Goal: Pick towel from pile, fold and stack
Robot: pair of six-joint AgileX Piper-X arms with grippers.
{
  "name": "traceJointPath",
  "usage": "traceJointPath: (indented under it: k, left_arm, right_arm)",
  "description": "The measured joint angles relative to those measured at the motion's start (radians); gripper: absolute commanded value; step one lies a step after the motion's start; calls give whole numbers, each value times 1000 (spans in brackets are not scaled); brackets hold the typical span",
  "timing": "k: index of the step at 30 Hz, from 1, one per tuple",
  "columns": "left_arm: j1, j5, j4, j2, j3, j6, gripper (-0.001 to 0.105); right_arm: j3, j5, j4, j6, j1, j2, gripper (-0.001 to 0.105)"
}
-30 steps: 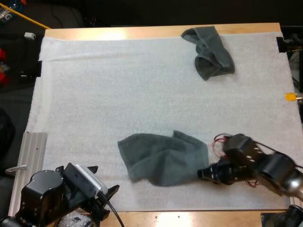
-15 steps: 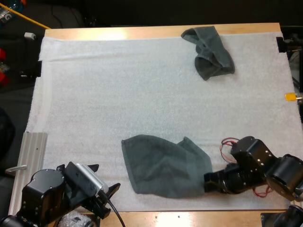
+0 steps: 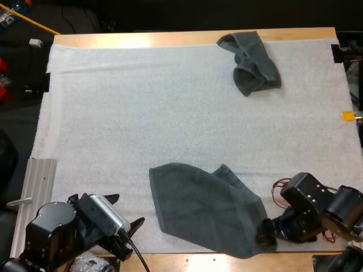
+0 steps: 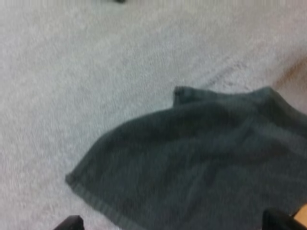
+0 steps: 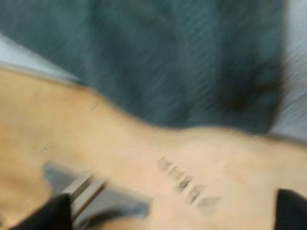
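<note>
so the right gripper is sitting low at the near right corner of the mat, hovering above the near right corner of the towel; in the right wrist view its fingertips are standing wide apart with nothing between them, so I'm reading it as spread open and gripping nothing; the towel's edge there is hanging past the mat onto the bare wood of the table.

my guess is it's hovering there because it has just pulled that corner and let it go; the towel is lying mostly spread along the near edge but skewed, with one flap doubling over near its middle, so it isn't squared up for a fold yet.

the left gripper is sitting at the near left corner, fingers apart too and holding nothing, looking across at the towel's left edge; probably lining up for the opposite corner.

the crumpled towel is lying at the far edge, right of centre, well apart; that one's acting as the pile, I think.
</note>
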Motion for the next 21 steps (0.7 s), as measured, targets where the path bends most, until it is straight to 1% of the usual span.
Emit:
traceJointPath:
  k: [2,4,6,8,9,11,12,16,21]
  left_arm:
    - [0,0,-21,3,0,2,69]
    - [0,0,-37,15,0,4,69]
    - [0,0,-40,40,0,4,69]
    - [0,0,-40,76,0,4,69]
    - [0,0,-40,95,0,4,69]
    - [0,0,-40,142,0,4,69]
    - [0,0,-40,164,0,4,69]
    - [0,0,-44,256,0,4,69]
    - [0,0,-51,357,0,4,69]
  right_arm:
    - [0,85,-30,-1,0,0,73]
    - [0,133,-97,-4,0,0,66]
    - [0,159,-174,-3,0,7,59]
    - [0,177,-253,-3,0,25,48]
    - [0,184,-285,-3,0,41,46]
    - [0,193,-361,-3,0,80,38]
    - [0,198,-395,-5,0,99,36]
    - [0,202,-519,-27,0,193,36]
    - [0,218,-616,-76,0,324,36]
